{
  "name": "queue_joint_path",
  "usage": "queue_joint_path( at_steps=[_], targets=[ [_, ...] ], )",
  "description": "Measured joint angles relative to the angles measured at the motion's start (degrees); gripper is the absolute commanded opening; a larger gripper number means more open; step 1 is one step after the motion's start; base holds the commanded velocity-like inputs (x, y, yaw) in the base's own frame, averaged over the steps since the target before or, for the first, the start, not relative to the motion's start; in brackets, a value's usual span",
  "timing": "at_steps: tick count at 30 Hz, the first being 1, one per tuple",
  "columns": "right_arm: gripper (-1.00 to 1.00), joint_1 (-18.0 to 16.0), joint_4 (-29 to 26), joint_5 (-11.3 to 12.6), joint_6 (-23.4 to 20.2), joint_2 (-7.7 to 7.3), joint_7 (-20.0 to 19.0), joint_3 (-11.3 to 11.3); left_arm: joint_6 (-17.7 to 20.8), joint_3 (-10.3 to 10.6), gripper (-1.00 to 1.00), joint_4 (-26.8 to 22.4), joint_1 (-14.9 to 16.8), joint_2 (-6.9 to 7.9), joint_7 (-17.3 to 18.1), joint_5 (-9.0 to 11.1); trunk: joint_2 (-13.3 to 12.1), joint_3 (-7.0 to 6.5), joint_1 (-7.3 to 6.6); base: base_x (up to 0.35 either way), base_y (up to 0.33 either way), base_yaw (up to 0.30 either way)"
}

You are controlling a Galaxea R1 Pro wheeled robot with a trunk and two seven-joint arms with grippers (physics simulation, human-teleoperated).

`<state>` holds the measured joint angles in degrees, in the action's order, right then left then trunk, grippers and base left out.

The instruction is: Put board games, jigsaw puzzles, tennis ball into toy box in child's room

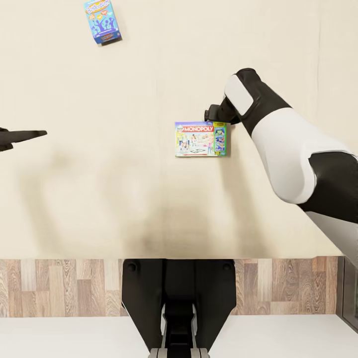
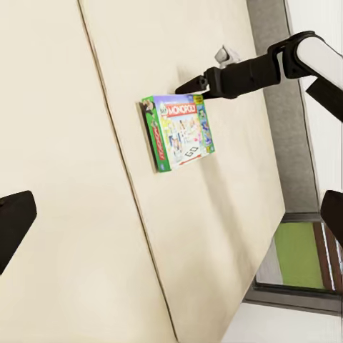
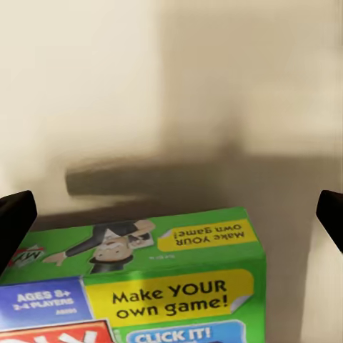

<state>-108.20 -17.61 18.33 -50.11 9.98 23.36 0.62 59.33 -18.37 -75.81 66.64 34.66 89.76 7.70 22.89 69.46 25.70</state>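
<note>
We see the bed's [image 1: 99, 199] plain cream mattress with two board games flat on it, well apart: a Monopoly box [image 1: 201, 139] near the middle and a small teal-blue game box [image 1: 102, 21] farther off.

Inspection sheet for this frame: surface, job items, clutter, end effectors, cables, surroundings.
Surface: cream bed, two-part mattress, seam visible in the left wrist view.
Job's things: Monopoly box flat mid-bed; blue game box flat at the far edge.
Clutter: nothing seen.
Grippers: right end effector at the Monopoly box's far right corner, open, not gripping; left end effector hovers apart, open.
Cables: nothing seen.
Surroundings: wood floor in front of bed.
</note>
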Motion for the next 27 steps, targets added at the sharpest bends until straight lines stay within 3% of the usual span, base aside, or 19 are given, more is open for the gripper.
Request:
queue_joint_path(
  at_steps=[6,15,19,27],
  targets=[
    [1.0,1.35,-2.92,0.03,-1.11,0.0,0.24,0.24,0.01,1.15,1.0,0.02,-0.12,-0.9,0.0,-0.02,-0.04,0.0,0.04,0.0,0.0,0.0],
    [1.0,1.01,-2.27,-0.41,-4.21,-0.01,-0.01,0.41,0.0,1.22,1.0,0.01,-0.13,-0.87,0.0,-0.01,-0.05,0.0,0.04,0.0,0.0,0.0],
    [1.0,1.0,-3.12,0.79,-5.47,-0.01,0.11,0.56,0.01,1.24,1.0,-0.01,-0.13,-0.85,0.0,-0.01,-0.06,0.0,0.05,0.0,0.0,0.0],
    [1.0,0.99,-3.75,0.87,-8.04,-0.01,0.12,0.58,0.01,1.18,1.0,-0.02,-0.13,-0.84,0.0,0.0,-0.06,0.0,0.05,0.0,0.0,0.0]
  ],
)
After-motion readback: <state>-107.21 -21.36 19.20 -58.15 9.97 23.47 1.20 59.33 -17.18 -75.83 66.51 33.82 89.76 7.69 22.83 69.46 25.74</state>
